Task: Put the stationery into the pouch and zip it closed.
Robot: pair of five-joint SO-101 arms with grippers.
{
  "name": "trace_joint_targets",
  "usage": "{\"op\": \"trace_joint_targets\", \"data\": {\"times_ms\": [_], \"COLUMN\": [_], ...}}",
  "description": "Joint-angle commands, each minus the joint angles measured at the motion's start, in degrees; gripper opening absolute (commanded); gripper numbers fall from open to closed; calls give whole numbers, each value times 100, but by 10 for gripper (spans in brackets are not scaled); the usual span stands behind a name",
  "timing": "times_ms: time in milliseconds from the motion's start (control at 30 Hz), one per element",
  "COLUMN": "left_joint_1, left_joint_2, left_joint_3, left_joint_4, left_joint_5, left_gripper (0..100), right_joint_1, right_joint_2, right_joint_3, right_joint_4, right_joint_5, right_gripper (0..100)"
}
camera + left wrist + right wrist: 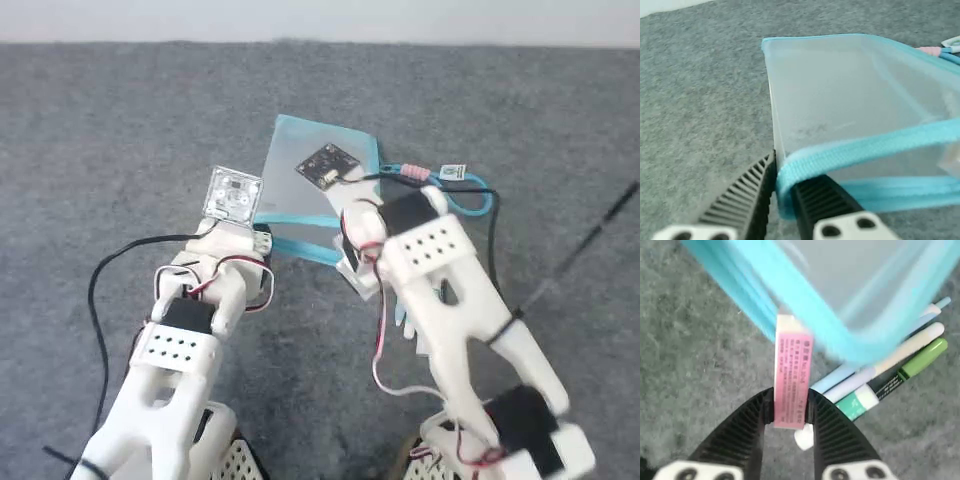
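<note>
The left end effector (782,175) is clenched on the blue edge band (855,150) of the pouch (840,95), near one corner. A second blue band lies lower, beside the desk (120,130), so I judge that this grip lifts the upper lip and holds the mouth of the pouch open for the other arm. It probably also stops the light pouch from sliding when something is pushed into it.

The right end effector (792,400) is grasping a pink eraser (792,375) by its lower part. The long free end points toward the blue edge of the pouch, so it can go in first. Whether the eraser tip already touches the edge or is only just beside it, I cannot tell.

Several pens (890,370) lie together on the desk, partly under the edge of the pouch and near the right end effector, not yet inside. In my judgement the filling is in an early stage and the zip must wait.
</note>
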Motion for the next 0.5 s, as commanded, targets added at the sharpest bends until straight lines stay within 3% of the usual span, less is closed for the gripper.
{"op": "trace_joint_targets", "data": {"times_ms": [0,467], "left_joint_1": [334,615], "left_joint_2": [-9,-35], "left_joint_3": [-119,-110], "left_joint_4": [-158,18], "left_joint_5": [97,53], "left_gripper": [11,11], "right_joint_1": [-40,620], "right_joint_2": [347,2527], "right_joint_3": [-791,-3481], "right_joint_4": [66,330], "right_joint_5": [26,-1204], "right_gripper": [7,9]}}
